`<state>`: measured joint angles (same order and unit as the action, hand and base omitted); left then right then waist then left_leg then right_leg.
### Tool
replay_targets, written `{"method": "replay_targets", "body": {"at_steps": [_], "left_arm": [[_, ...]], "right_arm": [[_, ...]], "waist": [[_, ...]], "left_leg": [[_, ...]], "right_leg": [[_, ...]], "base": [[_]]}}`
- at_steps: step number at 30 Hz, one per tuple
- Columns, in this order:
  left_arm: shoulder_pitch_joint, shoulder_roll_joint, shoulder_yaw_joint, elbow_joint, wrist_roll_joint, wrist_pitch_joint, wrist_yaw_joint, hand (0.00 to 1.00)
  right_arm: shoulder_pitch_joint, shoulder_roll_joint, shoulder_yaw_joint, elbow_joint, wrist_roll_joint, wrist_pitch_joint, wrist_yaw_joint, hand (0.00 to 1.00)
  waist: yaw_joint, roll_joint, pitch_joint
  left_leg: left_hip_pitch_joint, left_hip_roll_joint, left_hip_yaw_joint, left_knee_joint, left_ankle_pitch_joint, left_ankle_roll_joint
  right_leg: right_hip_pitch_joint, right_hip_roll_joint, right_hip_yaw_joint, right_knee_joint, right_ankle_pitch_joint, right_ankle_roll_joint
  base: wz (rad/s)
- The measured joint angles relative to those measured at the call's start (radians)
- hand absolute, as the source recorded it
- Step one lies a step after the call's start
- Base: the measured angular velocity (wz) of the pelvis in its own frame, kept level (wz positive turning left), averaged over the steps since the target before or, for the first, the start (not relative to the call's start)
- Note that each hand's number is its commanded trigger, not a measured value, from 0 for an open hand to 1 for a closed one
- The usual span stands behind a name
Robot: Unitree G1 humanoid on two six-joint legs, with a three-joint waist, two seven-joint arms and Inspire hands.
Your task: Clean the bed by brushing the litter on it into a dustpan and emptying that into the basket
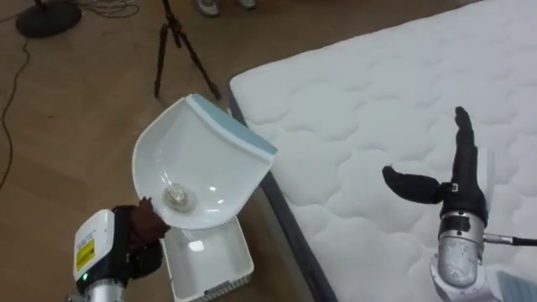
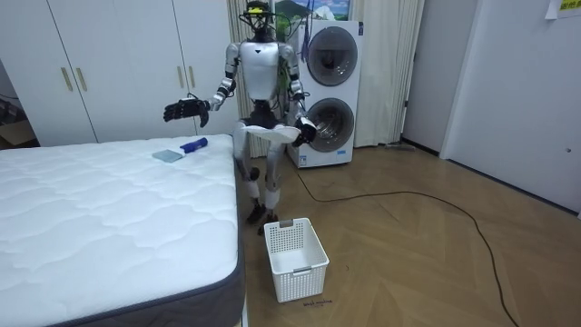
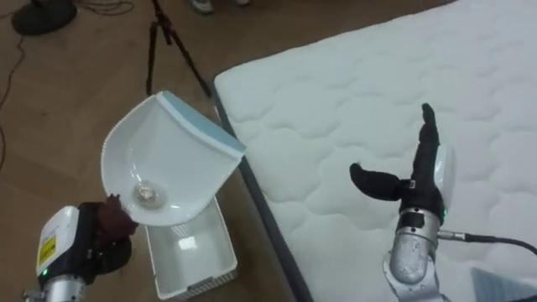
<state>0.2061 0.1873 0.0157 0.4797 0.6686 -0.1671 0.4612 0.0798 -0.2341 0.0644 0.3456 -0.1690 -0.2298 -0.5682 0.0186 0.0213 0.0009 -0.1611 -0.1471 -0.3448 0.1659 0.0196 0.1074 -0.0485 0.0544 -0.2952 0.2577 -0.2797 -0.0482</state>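
Note:
My left hand (image 1: 141, 237) is shut on the handle of a white dustpan (image 1: 197, 164) with a pale blue rim. I hold it tilted beside the bed, above the floor. A small pale lump (image 1: 176, 197) lies in its hollow. The white quilted mattress (image 1: 377, 92) fills the right side. Above it my right hand (image 1: 457, 189) hovers open, fingers straight and thumb out, holding nothing. In the room view I stand at the bed's far corner, with a dark blue object (image 2: 193, 144) and a light blue flat piece (image 2: 168, 156) on the mattress near me.
A white plastic basket (image 1: 210, 264) stands on the wooden floor beside the bed, under the dustpan. A black tripod (image 1: 176, 46) stands off the mattress corner. Washing machines (image 2: 329, 95) and white wardrobes (image 2: 118, 64) line the wall behind me.

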Motion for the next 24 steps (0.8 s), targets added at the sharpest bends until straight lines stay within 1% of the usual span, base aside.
{"method": "replay_targets", "body": {"at_steps": [1, 2, 3, 4, 5, 6, 7, 8, 9, 10, 11, 12, 13, 14, 15, 16, 17, 18, 19, 21, 24], "left_arm": [[-0.001, 0.007, -0.010, 0.001, 0.000, 0.000, -0.006, 1.00], [-0.007, 0.019, -0.026, 0.004, -0.001, 0.000, -0.012, 1.00], [-0.013, 0.026, -0.034, 0.006, -0.001, 0.000, -0.015, 1.00], [-0.029, 0.037, -0.050, 0.012, -0.001, 0.000, -0.021, 1.00], [-0.043, 0.045, -0.066, 0.018, -0.001, 0.000, -0.032, 1.00], [-0.049, 0.051, -0.075, 0.018, -0.001, 0.000, -0.037, 1.00], [-0.061, 0.061, -0.089, 0.022, -0.001, 0.000, -0.042, 1.00], [-0.077, 0.070, -0.097, 0.025, 0.001, 0.000, -0.044, 1.00], [-0.086, 0.073, -0.097, 0.025, 0.001, 0.000, -0.046, 1.00], [-0.109, 0.057, -0.093, 0.039, 0.001, 0.005, -0.047, 1.00], [-0.105, 0.048, -0.097, 0.053, 0.002, 0.002, -0.051, 1.00], [-0.099, 0.043, -0.097, 0.064, 0.001, -0.003, -0.051, 1.00], [-0.098, 0.042, -0.097, 0.083, 0.001, -0.012, -0.051, 1.00], [-0.114, 0.047, -0.094, 0.092, 0.000, -0.016, -0.051, 1.00], [-0.129, 0.052, -0.091, 0.098, -0.001, -0.017, -0.051, 1.00], [-0.136, 0.064, -0.077, 0.104, 0.001, -0.018, -0.049, 1.00], [-0.134, 0.073, -0.067, 0.117, 0.001, -0.013, -0.036, 1.00], [-0.134, 0.079, -0.066, 0.125, 0.000, -0.010, -0.027, 1.00], [-0.134, 0.085, -0.065, 0.141, -0.001, 0.001, -0.014, 1.00], [-0.134, 0.089, -0.065, 0.159, -0.001, 0.007, 0.003, 1.00], [-0.136, 0.106, -0.071, 0.170, -0.008, 0.007, 0.018, 1.00]], "right_arm": [[0.001, 0.000, -0.005, 0.000, -0.005, 0.000, -0.017, 0.00], [0.006, -0.001, -0.012, -0.001, -0.012, 0.001, -0.027, 0.00], [0.009, -0.001, -0.016, -0.001, -0.021, 0.002, -0.032, 0.00], [0.016, -0.001, -0.024, -0.003, -0.041, 0.003, -0.038, 0.00], [0.022, -0.001, -0.031, -0.008, -0.059, 0.003, -0.045, 0.00], [0.022, -0.002, -0.031, -0.008, -0.074, 0.002, -0.049, 0.00], [0.018, -0.002, -0.030, -0.008, -0.103, -0.004, -0.056, 0.00], [0.017, -0.004, -0.028, -0.012, -0.119, -0.020, -0.061, 0.00], [0.017, -0.004, -0.026, -0.013, -0.120, -0.027, -0.063, 0.00], [0.003, -0.015, -0.026, -0.011, -0.117, -0.030, -0.061, 0.00], [0.012, -0.016, -0.024, -0.009, -0.113, -0.027, -0.057, 0.00], [0.016, -0.017, -0.024, -0.008, -0.113, -0.026, -0.048, 0.00], [0.017, -0.019, -0.024, -0.008, -0.111, -0.021, -0.025, 0.00], [0.017, -0.025, -0.024, -0.005, -0.096, -0.017, 0.004, 0.00], [0.014, -0.025, -0.025, 0.000, -0.084, -0.016, 0.019, 0.00], [0.017, -0.023, -0.005, 0.028, -0.061, -0.016, 0.052, 0.00], [0.025, -0.023, 0.011, 0.057, -0.051, -0.016, 0.079, 0.00], [0.026, -0.023, 0.018, 0.069, -0.041, -0.016, 0.088, 0.00], [0.026, -0.023, 0.025, 0.084, -0.025, -0.016, 0.098, 0.00], [0.018, -0.024, 0.025, 0.106, -0.028, -0.028, 0.100, 0.00], [0.012, -0.024, 0.033, 0.169, -0.026, -0.036, 0.113, 0.00]], "waist": [[-0.039, 0.000, 0.0001], [-0.060, 0.001, 0.0011], [-0.065, -0.001, 0.0028], [-0.070, -0.012, 0.0059], [-0.069, -0.022, 0.0067], [-0.065, -0.029, 0.0069], [-0.059, -0.041, 0.0065], [-0.044, -0.058, 0.0092], [-0.037, -0.070, 0.0119], [-0.028, -0.043, 0.0400], [-0.012, -0.019, 0.0431], [-0.005, -0.008, 0.0381], [-0.005, 0.003, 0.0317], [-0.009, 0.001, 0.0304], [-0.010, -0.002, 0.0322], [-0.005, -0.037, 0.0371], [0.004, -0.054, 0.0306], [0.010, -0.059, 0.0294], [0.014, -0.064, 0.0261], [0.014, -0.066, 0.0236], [0.016, -0.057, 0.0247]], "left_leg": [[0.015, -0.026, -0.153, -0.008, 0.016, -0.023], [0.034, -0.046, -0.303, -0.021, 0.033, -0.049], [0.041, -0.054, -0.359, -0.023, 0.039, -0.060], [0.049, -0.069, -0.439, -0.017, 0.049, -0.079], [0.045, -0.084, -0.465, -0.007, 0.054, -0.087], [0.039, -0.093, -0.458, -0.002, 0.053, -0.089], [0.015, -0.106, -0.414, 0.010, 0.048, -0.093], [-0.020, -0.114, -0.318, 0.032, 0.036, -0.087], [-0.048, -0.113, -0.238, 0.049, 0.024, -0.086], [-0.121, -0.071, -0.065, 0.161, -0.036, -0.096], [-0.178, 0.009, 0.110, 0.318, -0.119, -0.105], [-0.181, 0.048, 0.161, 0.376, -0.161, -0.107], [-0.166, 0.107, 0.216, 0.436, -0.248, -0.125], [-0.153, 0.144, 0.247, 0.443, -0.324, -0.143], [-0.164, 0.143, 0.271, 0.439, -0.325, -0.119], [-0.171, 0.124, 0.279, 0.440, -0.324, -0.101], [-0.178, 0.121, 0.270, 0.442, -0.322, -0.076], [-0.181, 0.123, 0.269, 0.442, -0.320, -0.072], [-0.185, 0.125, 0.269, 0.439, -0.319, -0.068], [-0.192, 0.124, 0.270, 0.430, -0.315, -0.061], [-0.199, 0.120, 0.270, 0.416, -0.310, -0.056]], "right_leg": [[-0.022, 0.029, 0.047, -0.045, 0.041, -0.017], [-0.044, 0.053, 0.092, -0.074, 0.085, -0.020], [-0.058, 0.059, 0.114, -0.082, 0.104, -0.018], [-0.075, 0.061, 0.163, -0.095, 0.142, -0.011], [-0.075, 0.054, 0.209, -0.106, 0.175, -0.005], [-0.074, 0.048, 0.229, -0.106, 0.187, 0.003], [-0.067, 0.023, 0.254, -0.104, 0.208, 0.010], [-0.054, -0.008, 0.262, -0.099, 0.234, 0.015], [-0.050, -0.028, 0.259, -0.092, 0.226, 0.016], [-0.067, -0.037, 0.201, -0.066, 0.197, 0.008], [-0.086, -0.043, 0.153, -0.015, 0.158, 0.006], [-0.097, -0.050, 0.145, 0.015, 0.137, 0.015], [-0.131, -0.072, 0.128, 0.088, 0.098, 0.030], [-0.179, -0.096, 0.123, 0.180, 0.054, 0.043], [-0.199, -0.107, 0.127, 0.225, 0.041, 0.049], [-0.231, -0.118, 0.142, 0.266, 0.027, 0.061], [-0.232, -0.111, 0.147, 0.254, 0.033, 0.065], [-0.229, -0.107, 0.147, 0.245, 0.039, 0.064], [-0.227, -0.104, 0.147, 0.229, 0.051, 0.067], [-0.225, -0.103, 0.155, 0.221, 0.062, 0.071], [-0.231, -0.107, 0.155, 0.208, 0.063, 0.074]], "base": [[1.17], [1.16], [1.10], [1.01], [0.98], [0.87], [0.75], [0.69], [0.62], [0.43], [0.33], [0.20], [0.28], [0.42], [0.37], [0.17], [0.04], [-0.03], [-0.04], [0.00], [0.05]]}}
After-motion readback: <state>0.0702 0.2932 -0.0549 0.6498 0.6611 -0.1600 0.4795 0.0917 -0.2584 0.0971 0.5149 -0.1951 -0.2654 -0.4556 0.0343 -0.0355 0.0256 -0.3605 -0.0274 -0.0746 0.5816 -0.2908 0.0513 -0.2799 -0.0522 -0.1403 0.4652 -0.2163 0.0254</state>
